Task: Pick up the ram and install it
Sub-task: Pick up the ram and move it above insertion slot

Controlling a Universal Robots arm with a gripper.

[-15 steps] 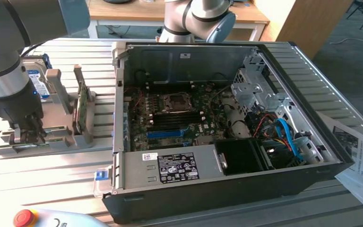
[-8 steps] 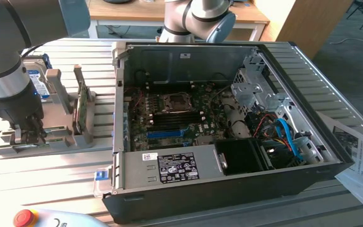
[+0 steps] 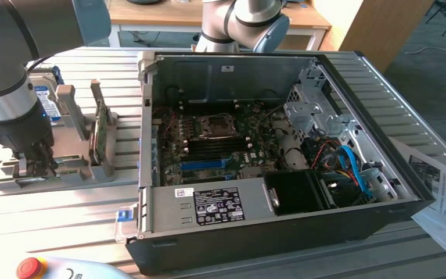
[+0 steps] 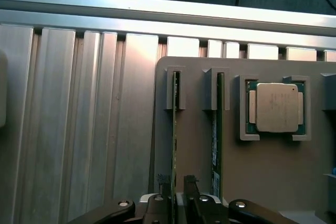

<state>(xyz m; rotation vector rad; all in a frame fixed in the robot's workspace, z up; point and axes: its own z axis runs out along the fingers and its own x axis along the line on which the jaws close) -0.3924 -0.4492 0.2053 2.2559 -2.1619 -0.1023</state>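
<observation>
The ram (image 4: 175,145) stands on its long edge in a groove of the grey holder (image 4: 273,182), not yet lifted. A second stick (image 4: 217,145) stands in the neighbouring groove, between the ram and a processor (image 4: 273,107) lying flat in its own pocket. The gripper (image 4: 177,183) hangs over the middle of the ram. Its fingers (image 4: 163,182) are released and spread to either side of the board, with a sliver of space showing on both faces, so nothing is clamped. This looks like the pick step, at the point of lining up for the grasp; no part of the install has begun. A grasp from here would call for the fingers to meet the flat faces squarely and stay clear of the neighbouring stick, then a straight pull out of the groove. In the exterior view the holder rests on the slatted aluminium table (image 3: 68,215) at nine o'clock of the open case (image 3: 285,232). A broader expansion card (image 3: 99,136) stands in the holder, and a hard drive (image 3: 43,99) stands at about ten o'clock. Inside the case lies the motherboard (image 3: 207,139), whose dark slots (image 3: 216,150) at six o'clock of the socket (image 3: 211,125) appear empty.
</observation>
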